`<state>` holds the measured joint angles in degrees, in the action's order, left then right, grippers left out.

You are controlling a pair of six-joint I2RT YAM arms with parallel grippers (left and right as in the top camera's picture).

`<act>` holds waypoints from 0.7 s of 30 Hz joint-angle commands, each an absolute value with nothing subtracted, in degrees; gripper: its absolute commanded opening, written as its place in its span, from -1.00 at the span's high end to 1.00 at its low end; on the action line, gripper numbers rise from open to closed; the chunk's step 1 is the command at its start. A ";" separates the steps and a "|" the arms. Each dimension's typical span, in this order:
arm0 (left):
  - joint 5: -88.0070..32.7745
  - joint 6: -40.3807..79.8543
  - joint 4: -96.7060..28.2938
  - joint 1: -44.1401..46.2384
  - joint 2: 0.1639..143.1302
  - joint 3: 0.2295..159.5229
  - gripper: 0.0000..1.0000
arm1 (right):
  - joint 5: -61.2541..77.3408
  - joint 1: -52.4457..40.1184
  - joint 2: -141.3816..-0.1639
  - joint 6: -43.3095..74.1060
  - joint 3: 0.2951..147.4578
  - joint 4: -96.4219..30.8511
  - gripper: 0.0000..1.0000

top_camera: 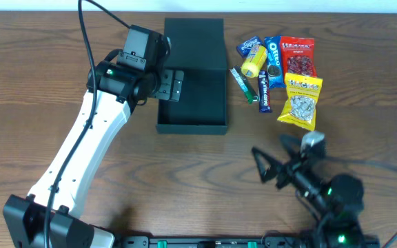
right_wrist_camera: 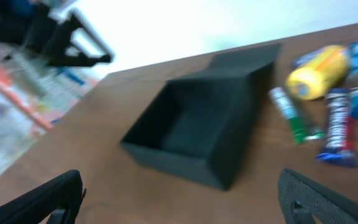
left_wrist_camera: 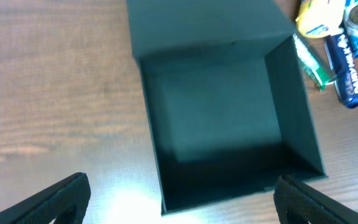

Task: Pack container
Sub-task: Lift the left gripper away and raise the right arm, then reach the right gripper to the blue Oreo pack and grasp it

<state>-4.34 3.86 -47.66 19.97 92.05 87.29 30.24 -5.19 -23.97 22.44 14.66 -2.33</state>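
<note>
Item: container, open, empty, just ahead of my spread left jaws; right jaws spread too, holding nothing. I judge it light, stiff cardboard, dentable; grip a wall rim.

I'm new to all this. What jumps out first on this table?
A dark open box sits empty mid-table, its lid flapped back. Bright snack packets lie clustered just to its right. The left hand hangs open above the box's left side.
</note>
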 commanded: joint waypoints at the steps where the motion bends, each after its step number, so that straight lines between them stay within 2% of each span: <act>1: -4.32 -0.49 -46.19 19.84 91.83 87.85 -0.91 | 32.38 0.69 -34.70 13.54 24.18 -1.52 -0.99; 6: -3.99 -3.66 -41.89 19.84 92.16 87.85 -0.91 | 36.77 8.80 -58.26 5.17 42.46 -2.98 -0.99; 10: -3.90 -3.84 -40.01 19.51 92.68 87.85 -0.91 | 43.90 10.81 -73.65 2.66 55.61 -4.05 -0.99; 14: -3.97 -2.55 -40.21 19.11 93.25 87.85 -0.91 | 47.59 10.94 -81.80 2.76 61.58 2.33 -0.98; 18: -4.10 0.91 -40.10 18.85 93.45 87.85 -0.91 | 47.55 10.55 -86.52 3.51 62.61 16.53 -0.99; 21: -4.08 1.34 -39.97 18.79 93.45 87.85 -0.91 | 46.44 9.74 -90.61 4.62 67.44 12.80 -0.98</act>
